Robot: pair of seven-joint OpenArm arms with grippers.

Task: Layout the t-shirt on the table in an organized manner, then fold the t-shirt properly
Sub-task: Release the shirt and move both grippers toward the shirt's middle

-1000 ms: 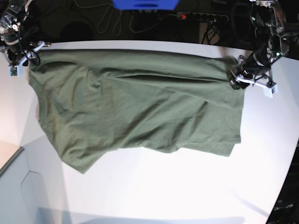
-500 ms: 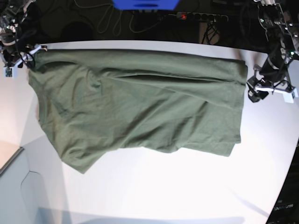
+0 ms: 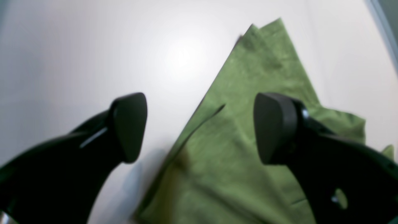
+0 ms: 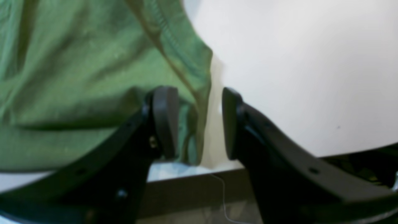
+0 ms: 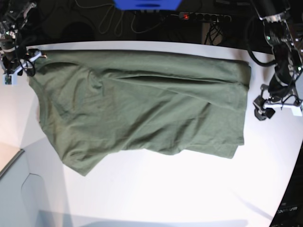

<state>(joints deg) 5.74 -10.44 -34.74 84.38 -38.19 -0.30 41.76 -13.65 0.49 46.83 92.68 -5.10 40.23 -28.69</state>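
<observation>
We judge the t-shirt (image 5: 142, 104) to be light, soft and limp, so it will sag and drag wherever we lift it; it is best taken at hems and corners, two points at once, to keep it taut. It is plain olive green, lying spread sideways across the upper half of the table (image 5: 165, 189), wrinkled, with diagonal creases through the middle and its lower edge uneven toward 7 o'clock. Our left gripper (image 5: 272, 108) sits at 3 o'clock of the shirt, just clear of its edge, with the jaws wide apart and holding nothing; from its wrist view a folded corner lies flat below. Our right gripper (image 5: 20, 60) is at the shirt's 10 o'clock corner, jaws half parted and empty, held above the hem (image 4: 192, 102).
</observation>
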